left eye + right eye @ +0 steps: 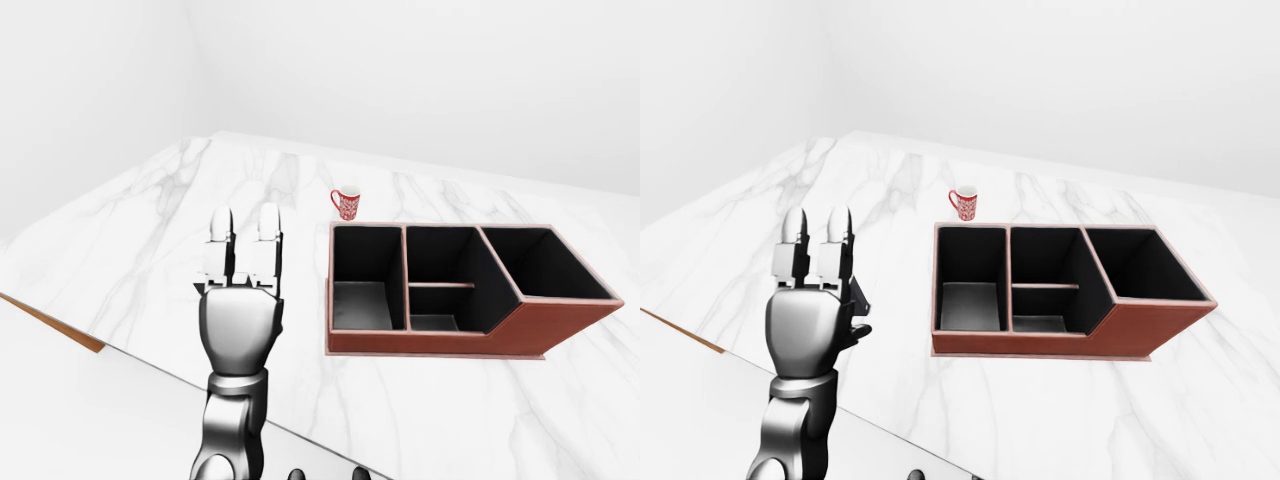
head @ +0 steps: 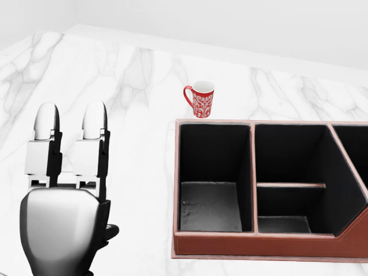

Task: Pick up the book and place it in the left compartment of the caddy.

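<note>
My left hand (image 2: 70,123) is raised at the lower left of the head view, its back toward the camera and its two long fingers (image 2: 95,123) pointing up. The book is almost wholly hidden behind it. Only a pale strip of the book (image 2: 67,176) shows between the finger bases, with the thumb (image 2: 109,231) sticking out to the right of the palm. The brown caddy (image 2: 253,123) with black compartments lies to the right of the hand. Its left compartment (image 2: 210,204) holds nothing and is about a hand's width from the hand. My right hand is out of view.
A red patterned mug (image 2: 201,99) stands on the white marble counter (image 2: 132,75) just above the caddy's left corner. The counter's near edge (image 1: 60,325) runs diagonally at the lower left of the left-eye view. A white wall rises behind the counter.
</note>
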